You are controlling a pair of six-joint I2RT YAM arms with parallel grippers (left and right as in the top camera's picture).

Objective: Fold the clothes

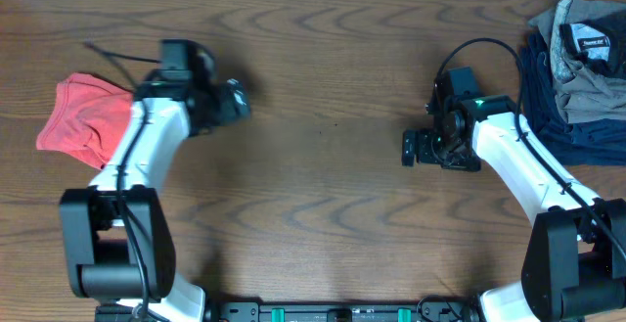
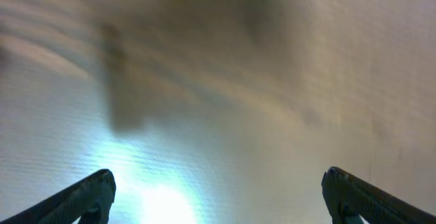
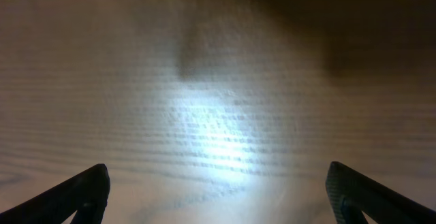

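- Left end effector (image 1: 233, 102) is wide and holds nothing. In its own wrist view the left end effector (image 2: 218, 183) shows only bare, blurry wood between its fingers.
- Right end effector (image 1: 411, 149) is wide too, and it is also empty. Its wrist view shows the right end effector (image 3: 218, 180) over bare wood with a bright spot of light on it.
- Both hang over the middle part of the worktop (image 1: 323, 205), well apart from each other.
- The red shirt (image 1: 83, 121) lies in a bunch at the left end of the worktop. I cannot tell if it is folded neatly or just scrunched up.
- The left arm (image 1: 147, 151) crosses over one edge of the shirt and hides that part.
- A pile (image 1: 577, 68) of grey and blue clothes sits at the far right corner of the worktop. It is not part of the job.
- What could go wrong:
  - The left arm could drag the shirt if it swings low, because it is right above the cloth.
  - A pinch could catch only the top layer, because the shirt is bunched, and then the fold would come out messy.
  - The right end effector could grab from the pile by mistake, since the pile is much nearer to it than the shirt is.
  - Fingers could bump the worktop if they go down too hard.
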